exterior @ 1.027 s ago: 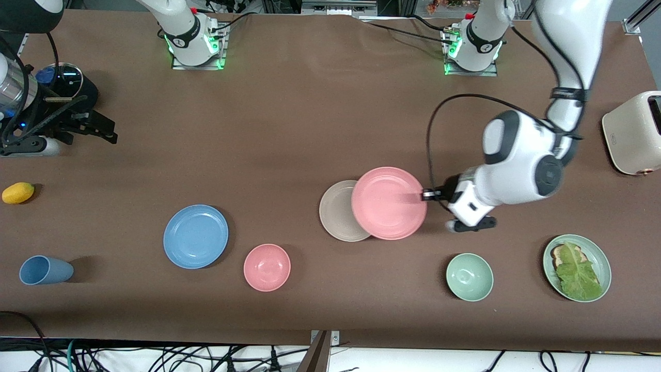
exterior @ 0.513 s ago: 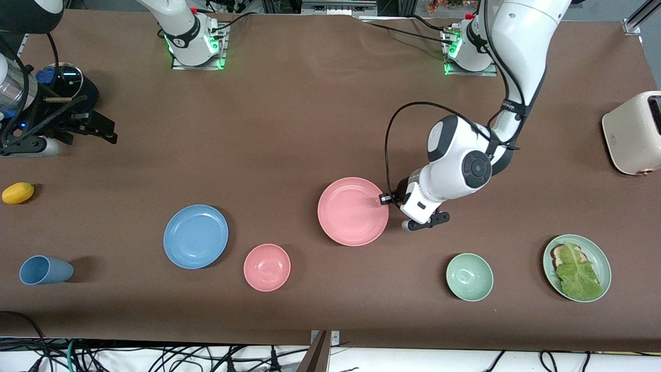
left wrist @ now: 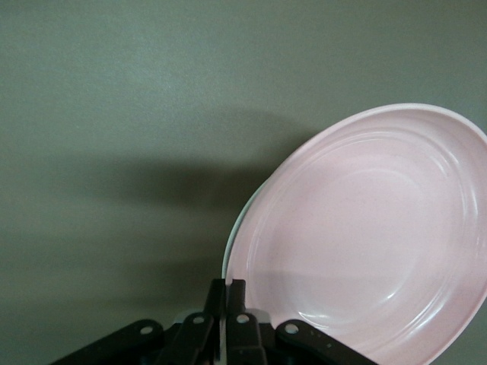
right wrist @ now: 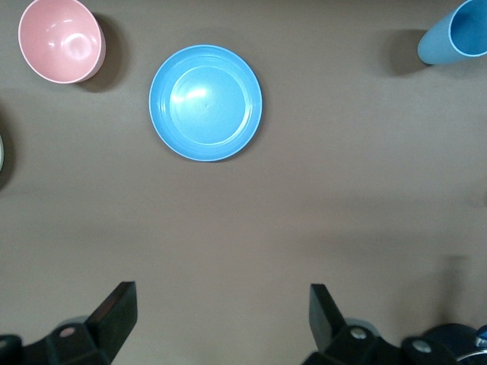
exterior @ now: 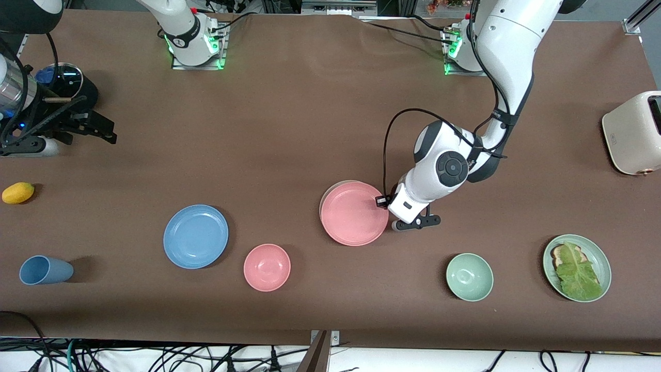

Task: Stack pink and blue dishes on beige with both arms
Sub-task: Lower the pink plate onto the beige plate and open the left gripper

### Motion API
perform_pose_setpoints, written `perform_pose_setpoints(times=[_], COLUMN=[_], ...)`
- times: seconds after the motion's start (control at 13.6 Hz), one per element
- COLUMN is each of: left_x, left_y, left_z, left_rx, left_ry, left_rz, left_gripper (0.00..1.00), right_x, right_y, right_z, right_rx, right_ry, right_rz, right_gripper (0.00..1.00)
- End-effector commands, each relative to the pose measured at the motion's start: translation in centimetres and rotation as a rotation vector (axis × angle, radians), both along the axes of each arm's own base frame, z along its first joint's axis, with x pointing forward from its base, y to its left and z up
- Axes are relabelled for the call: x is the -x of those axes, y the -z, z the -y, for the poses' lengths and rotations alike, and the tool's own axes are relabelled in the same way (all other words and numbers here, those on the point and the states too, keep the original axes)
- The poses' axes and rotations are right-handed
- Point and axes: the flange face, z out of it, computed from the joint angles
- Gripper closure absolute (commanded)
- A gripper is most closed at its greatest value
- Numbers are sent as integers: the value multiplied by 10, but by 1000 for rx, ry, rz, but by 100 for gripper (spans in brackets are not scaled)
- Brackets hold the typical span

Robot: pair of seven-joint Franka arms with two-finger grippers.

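Left pincer clenched on pink plate rim; right pincer spread wide, idle

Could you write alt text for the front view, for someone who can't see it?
The left gripper grips the pink plate by its rim, over the beige plate. The blue plate lies on the brown table, toward the right arm's end, where the right gripper waits.

Glossy white arms, black joint caps, black cables.
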Motion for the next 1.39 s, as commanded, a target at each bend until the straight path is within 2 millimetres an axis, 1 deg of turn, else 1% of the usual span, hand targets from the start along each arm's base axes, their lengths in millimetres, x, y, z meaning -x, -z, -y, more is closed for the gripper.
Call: perform_pose_setpoints(times=[0.0, 0.22, 0.37, 0.51, 0.73, 0.81, 0.88, 0.95, 1.03, 1.17, 1.25, 1.32], left_x=[1, 4, 13, 16, 23, 23, 22, 22, 21, 18, 15, 13], left_y=[6, 18, 27, 36, 44, 44, 43, 42, 41, 34, 29, 17], left_z=[1, 3, 10, 10, 13, 13, 13, 13, 14, 12, 10, 8], left_rx=[-23, -20, -20, -20, -21, -19, -19, -18, -16, -13, -11, -6], left_ry=[7, 4, 14, 12, 17, 15, 15, 15, 14, 10, 4, -1], left_rz=[21, 33, 42, 45, 47, 53, 54, 56, 58, 62, 65, 76], left_gripper=[100, 100, 100, 100, 100, 100, 97, 62, 30, 21, 0, 0], right_x=[1, 1, 1, 1, 1, 1, 1, 1, 1, 1, 1, 1], right_y=[-4, -4, -4, -4, -4, -4, -4, -4, -4, -4, -4, -4], right_z=[2, 2, 2, 2, 2, 2, 2, 2, 3, 3, 3, 3], right_rx=[-16, -16, -16, -16, -16, -16, -16, -16, -16, -16, -16, -16], right_ry=[-2, -2, -2, -2, -2, -2, -3, -2, 0, 0, 0, 0], right_rz=[-2, -2, -4, -4, -4, -2, -4, -4, -2, -2, -4, -4], right_gripper=[0, 0, 0, 0, 0, 0, 0, 0, 0, 0, 0, 0])
